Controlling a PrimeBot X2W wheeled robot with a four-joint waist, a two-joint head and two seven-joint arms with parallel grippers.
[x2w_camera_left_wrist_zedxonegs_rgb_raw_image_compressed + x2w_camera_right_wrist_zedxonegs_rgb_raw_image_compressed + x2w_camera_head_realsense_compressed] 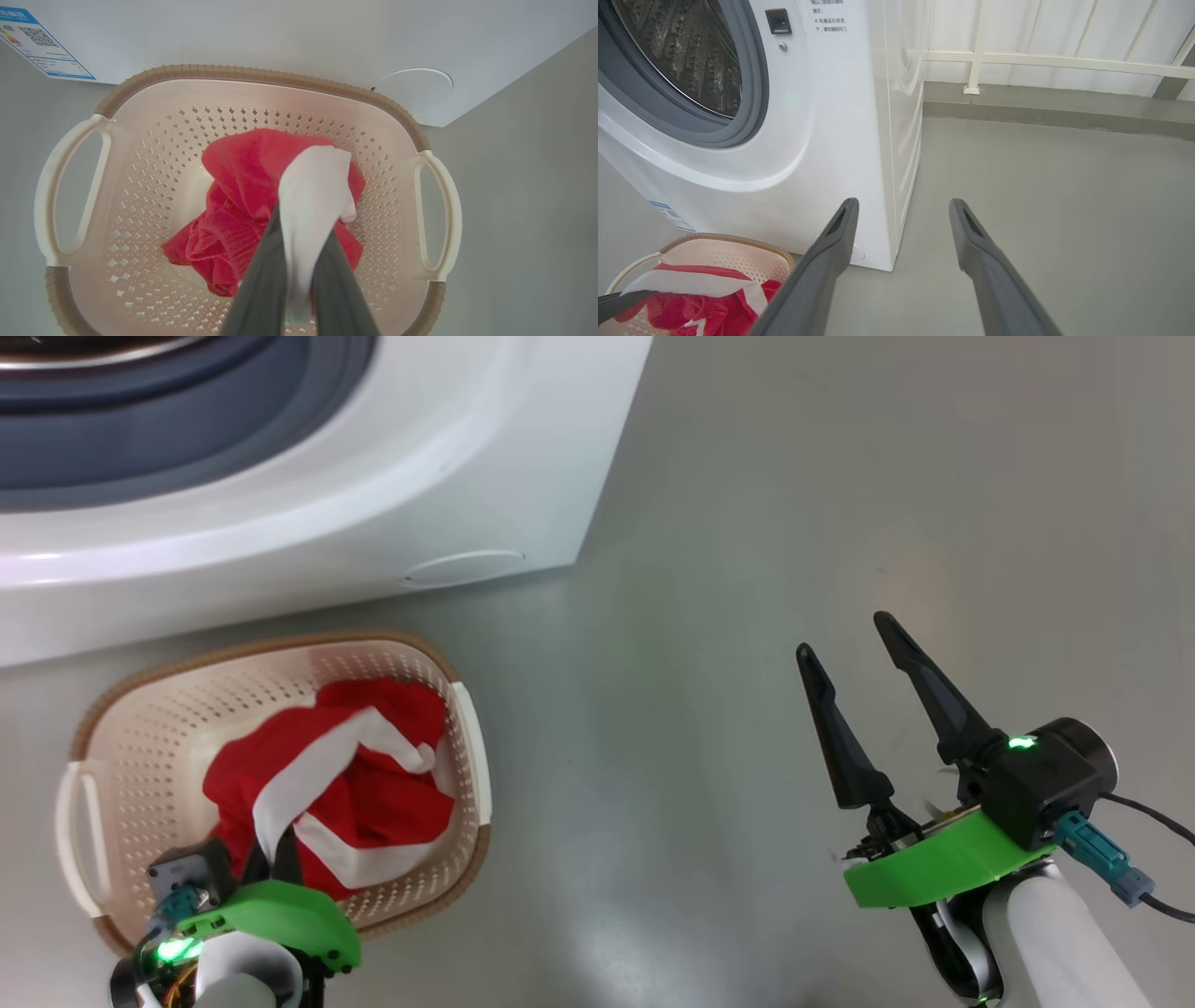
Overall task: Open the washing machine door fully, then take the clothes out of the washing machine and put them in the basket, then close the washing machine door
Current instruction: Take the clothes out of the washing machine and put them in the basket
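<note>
The cream basket [280, 649] stands on the floor in front of the white washing machine [467, 448]. Red clothes [383, 803] with white stripes lie heaped in it. My left gripper [271, 854] reaches down into the basket [261, 74] from its near side. In the left wrist view this gripper [303, 224] is shut on a white stripe of the red clothes [243, 163]. My right gripper [842, 637] hangs open over bare floor to the right of the machine, holding nothing [902, 203]. The machine's opening shows its grey gasket [752, 93] and steel drum [682, 51]. The door is out of view.
A round white flap [464, 567] sits low on the machine's front corner, and a blue label [42, 44] well to the left of it. Grey floor [840, 476] stretches to the right. A white railing [1017, 58] on a low kerb runs behind the machine.
</note>
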